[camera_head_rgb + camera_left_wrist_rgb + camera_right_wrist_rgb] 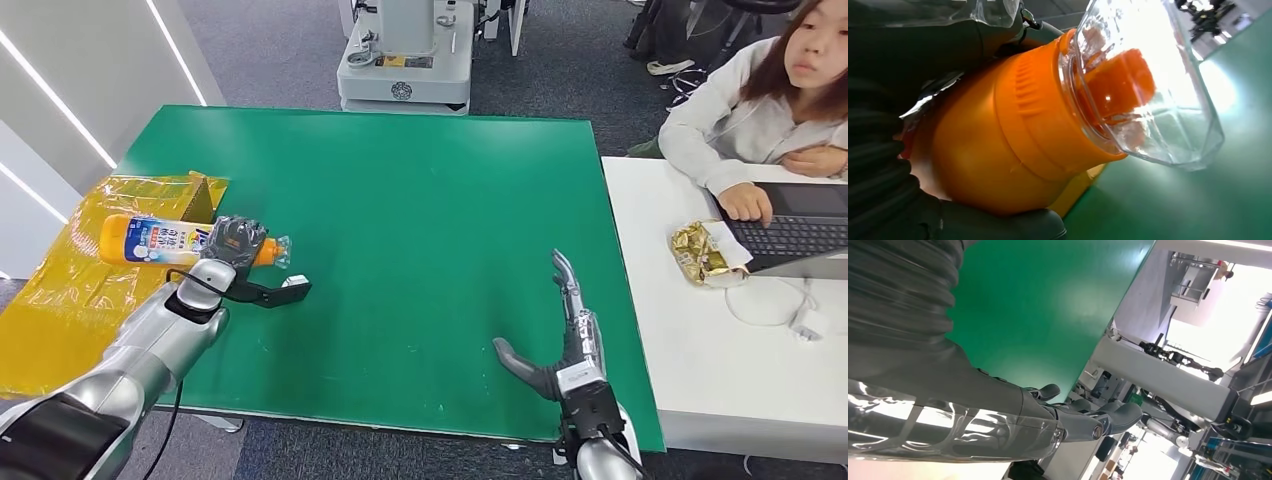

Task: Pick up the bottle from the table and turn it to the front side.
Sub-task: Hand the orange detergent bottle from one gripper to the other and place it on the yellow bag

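The bottle (165, 242) is held on its side above the left edge of the green table (420, 200), its base out over the yellow-wrapped box (60, 290) and its capped end pointing toward the table's middle. It is an orange plastic bottle with a white printed label and a clear cover over the orange spout (1118, 85). Rigid plastic of this kind should stand a firm squeeze without denting, though the glossy skin looks slippery (the label may offer a little more friction), and if it is full the weight will sit toward the base, far from the grip.

The left hand (236, 240) is wrapped around the bottle near its shoulder, just behind the ribbed orange collar (1033, 115), dark fingers above and below. That is a workable place for turning it, since the collar's ridge would check any slide toward the cap.

The right hand (562, 345) rests over the table's near edge, well apart from the bottle, fingers spread and holding nothing.
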Robot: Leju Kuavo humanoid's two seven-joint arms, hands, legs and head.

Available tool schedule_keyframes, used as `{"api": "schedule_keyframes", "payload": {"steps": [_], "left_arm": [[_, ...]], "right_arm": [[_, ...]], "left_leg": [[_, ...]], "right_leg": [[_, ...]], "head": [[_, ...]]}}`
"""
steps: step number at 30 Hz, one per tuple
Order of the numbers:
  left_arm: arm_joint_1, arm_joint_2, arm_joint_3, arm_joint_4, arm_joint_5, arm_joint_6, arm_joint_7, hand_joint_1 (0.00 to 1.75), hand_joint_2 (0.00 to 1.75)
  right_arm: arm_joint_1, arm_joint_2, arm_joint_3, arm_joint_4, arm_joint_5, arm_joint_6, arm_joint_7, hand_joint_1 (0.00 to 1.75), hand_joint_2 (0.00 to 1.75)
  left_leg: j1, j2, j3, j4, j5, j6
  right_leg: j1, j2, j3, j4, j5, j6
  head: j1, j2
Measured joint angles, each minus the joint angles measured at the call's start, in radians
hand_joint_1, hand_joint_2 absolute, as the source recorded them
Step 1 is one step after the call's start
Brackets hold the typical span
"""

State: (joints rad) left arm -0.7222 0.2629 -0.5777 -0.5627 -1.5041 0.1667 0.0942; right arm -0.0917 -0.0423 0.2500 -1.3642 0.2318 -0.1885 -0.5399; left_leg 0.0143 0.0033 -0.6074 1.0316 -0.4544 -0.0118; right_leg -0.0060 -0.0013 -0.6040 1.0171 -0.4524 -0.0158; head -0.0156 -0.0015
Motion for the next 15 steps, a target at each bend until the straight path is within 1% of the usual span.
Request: {"api": "schedule_keyframes", "payload": {"steps": [7, 8, 9, 12, 13, 15], "left_arm": [[0.016, -0.001, 0.030, 0.018, 0.006, 0.016, -0.056, 1.75, 1.75], [0.018, -0.002, 0.034, 0.022, 0.005, 0.021, -0.059, 1.72, 1.75], [0.019, -0.002, 0.036, 0.026, 0.003, 0.024, -0.060, 1.59, 1.75], [0.020, -0.006, 0.045, 0.041, 0.005, 0.028, -0.077, 0.31, 1.75], [0.020, -0.008, 0.050, 0.047, 0.008, 0.027, -0.089, 0.00, 1.75], [0.019, -0.012, 0.060, 0.057, 0.013, 0.024, -0.111, 0.00, 1.75]], "right_arm": [[0.000, 0.000, -0.007, 0.000, 0.005, 0.004, 0.000, 0.00, 1.75], [0.000, 0.000, -0.007, 0.000, 0.008, 0.006, 0.000, 0.00, 1.75], [0.000, 0.000, -0.007, 0.000, 0.013, 0.008, 0.001, 0.00, 1.75], [-0.001, 0.000, -0.007, 0.000, 0.023, 0.017, 0.004, 0.00, 1.75], [0.000, 0.000, -0.007, 0.000, 0.025, 0.018, 0.005, 0.00, 1.75], [0.000, 0.000, -0.007, -0.002, 0.032, 0.019, 0.009, 0.00, 1.75]], "left_leg": [[0.000, 0.000, 0.000, 0.000, 0.000, 0.000], [0.000, 0.000, 0.000, 0.000, 0.000, 0.000], [0.000, 0.000, 0.000, 0.000, 0.000, 0.000], [0.000, 0.000, 0.000, 0.000, 0.000, 0.000], [0.000, 0.000, 0.000, 0.000, 0.000, 0.000], [0.000, 0.000, 0.000, 0.000, 0.000, 0.000]], "right_leg": [[0.000, 0.000, 0.000, 0.000, 0.000, 0.000], [0.000, 0.000, 0.000, 0.000, 0.000, 0.000], [0.000, 0.000, 0.000, 0.000, 0.000, 0.000], [0.000, 0.000, 0.000, 0.000, 0.000, 0.000], [0.000, 0.000, 0.000, 0.000, 0.000, 0.000], [0.000, 0.000, 0.000, 0.000, 0.000, 0.000]], "head": [[0.000, 0.000], [0.000, 0.000], [0.000, 0.000], [0.000, 0.000], [0.000, 0.000], [0.000, 0.000]]}}
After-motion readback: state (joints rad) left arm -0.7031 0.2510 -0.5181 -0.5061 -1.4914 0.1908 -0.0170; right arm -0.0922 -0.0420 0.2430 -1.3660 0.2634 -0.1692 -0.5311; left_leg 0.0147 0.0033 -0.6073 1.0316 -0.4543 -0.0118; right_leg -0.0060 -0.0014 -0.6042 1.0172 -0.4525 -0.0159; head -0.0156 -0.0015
